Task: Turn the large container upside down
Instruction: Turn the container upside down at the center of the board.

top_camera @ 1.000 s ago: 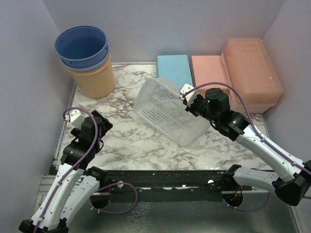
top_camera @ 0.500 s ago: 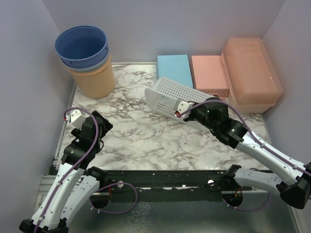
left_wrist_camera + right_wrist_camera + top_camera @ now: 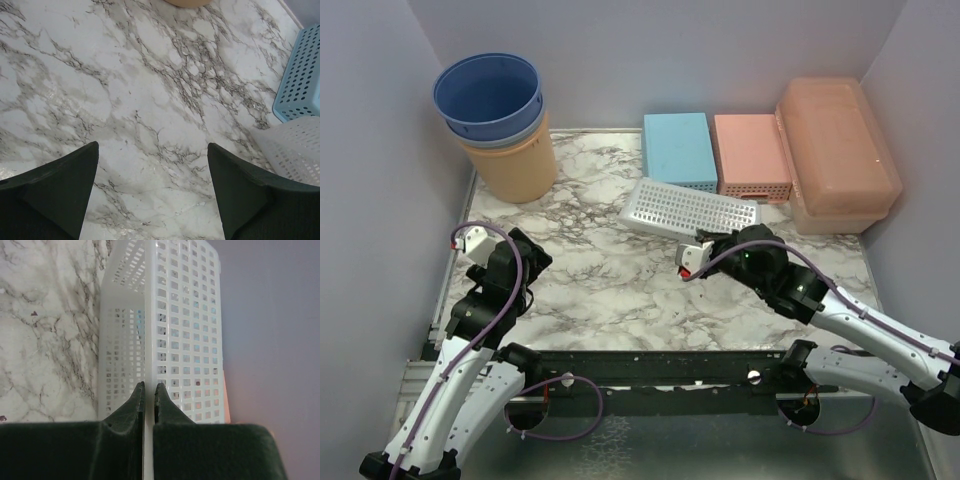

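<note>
I counted three perforated plastic baskets: a large white basket (image 3: 690, 207), a blue basket (image 3: 677, 148) and a pink basket (image 3: 750, 152), all rectangular with grids of small holes. The white one lay in the middle of the marble-patterned table (image 3: 590, 285), long side wall up and tilted, just in front of the other two. My right gripper (image 3: 148, 387) was pressed together on one of its thin lattice walls, and I could see the wall pinched between the two dark fingers. There was one translucent peach box (image 3: 835, 150) with rounded corners and a lid, sitting at the far right corner beside the pink basket. At the far left stood one stack of three round buckets: a dark blue bucket (image 3: 488, 92) on top, a pale blue bucket (image 3: 525, 132) under it and an orange bucket (image 3: 510, 168) at the bottom. My left gripper (image 3: 152, 146) hung spread wide over bare marble, holding nothing.
</note>
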Controlling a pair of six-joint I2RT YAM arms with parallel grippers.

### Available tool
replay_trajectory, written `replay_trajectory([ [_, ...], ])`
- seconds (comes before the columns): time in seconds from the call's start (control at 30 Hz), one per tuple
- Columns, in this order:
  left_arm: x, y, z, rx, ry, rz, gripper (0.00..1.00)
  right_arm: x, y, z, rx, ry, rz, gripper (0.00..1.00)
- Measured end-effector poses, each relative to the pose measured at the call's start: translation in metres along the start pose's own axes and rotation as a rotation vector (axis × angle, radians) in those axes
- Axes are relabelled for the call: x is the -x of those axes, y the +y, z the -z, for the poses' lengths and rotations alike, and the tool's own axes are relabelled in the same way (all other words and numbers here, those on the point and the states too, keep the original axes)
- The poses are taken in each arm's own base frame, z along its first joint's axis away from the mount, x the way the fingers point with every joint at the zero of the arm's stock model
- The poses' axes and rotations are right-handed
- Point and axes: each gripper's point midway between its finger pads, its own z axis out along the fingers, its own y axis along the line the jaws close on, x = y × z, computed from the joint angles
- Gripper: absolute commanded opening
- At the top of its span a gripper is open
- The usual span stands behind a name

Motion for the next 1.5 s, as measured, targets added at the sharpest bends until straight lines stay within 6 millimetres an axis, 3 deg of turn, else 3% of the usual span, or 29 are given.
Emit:
replay_trajectory([
  [0.47,0.002,0.000,0.002,-0.008,-0.007,0.006,0.90,0.022,0.083,-0.005,0.182,-0.088,-0.019,0.01],
  [0.8,0.003,0.000,0.003,-0.015,-0.013,0.013,0.90,0.022,0.140,-0.005,0.364,-0.094,-0.080,0.01],
  [1.17,0.003,0.000,0.004,-0.016,-0.013,0.013,0.90,0.010,0.187,-0.010,0.479,-0.071,-0.111,0.01],
  [1.5,0.003,0.000,0.004,-0.017,-0.015,0.015,0.90,0.003,0.209,-0.017,0.504,-0.060,-0.148,0.01],
])
